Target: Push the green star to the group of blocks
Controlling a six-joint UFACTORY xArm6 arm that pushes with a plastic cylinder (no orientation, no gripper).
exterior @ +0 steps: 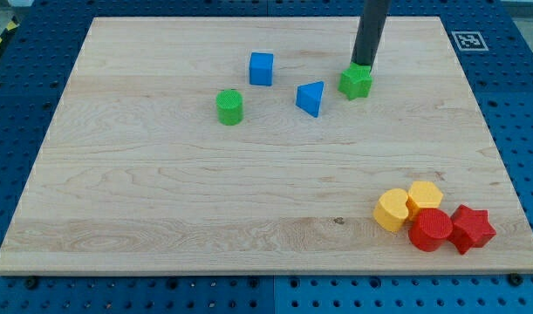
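Note:
The green star (356, 83) lies near the view's top, right of centre. My tip (362, 64) stands just above it in the view, touching or almost touching its top edge. The group of blocks sits at the view's bottom right: a yellow hexagon (392, 209), a yellow heart (424, 196), a red cylinder (430, 229) and a red star (472, 228), all close together. The green star is far from that group.
A blue triangle (310, 98) lies just left of the green star. A blue cube (262, 68) and a green cylinder (230, 106) lie further left. The wooden board (161, 201) ends close to the red star at the view's right.

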